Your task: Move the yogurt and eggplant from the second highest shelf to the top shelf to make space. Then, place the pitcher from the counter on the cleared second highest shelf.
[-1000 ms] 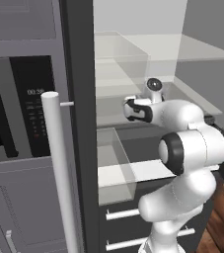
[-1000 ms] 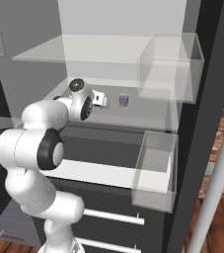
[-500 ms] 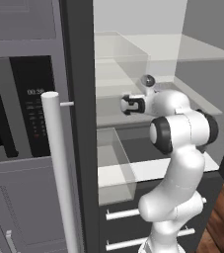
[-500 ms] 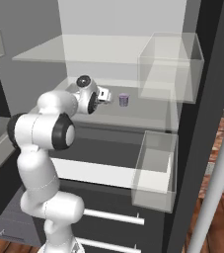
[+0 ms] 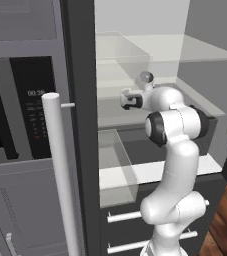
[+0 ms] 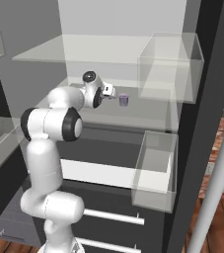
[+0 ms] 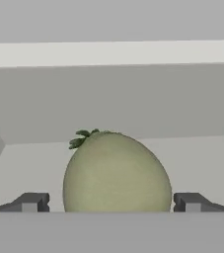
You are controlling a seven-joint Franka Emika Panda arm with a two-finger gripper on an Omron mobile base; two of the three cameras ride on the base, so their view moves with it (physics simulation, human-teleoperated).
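So the jaws are wide open, one fingertip [image 7: 32,201] either side of the eggplant [image 7: 117,172]. The yogurt [image 6: 124,100] sits just beside the gripper [image 6: 110,91].

In the hand view the eggplant [image 7: 117,173] fills the lower centre, sitting between the wide-open fingertips [image 7: 31,202] with a narrow gap on each side. Bare shelf [image 7: 29,158] stretches around it to the back wall. In the right base view the yogurt [image 6: 124,100] stands near the gripper [image 6: 110,92], to its right, with open shelf between.
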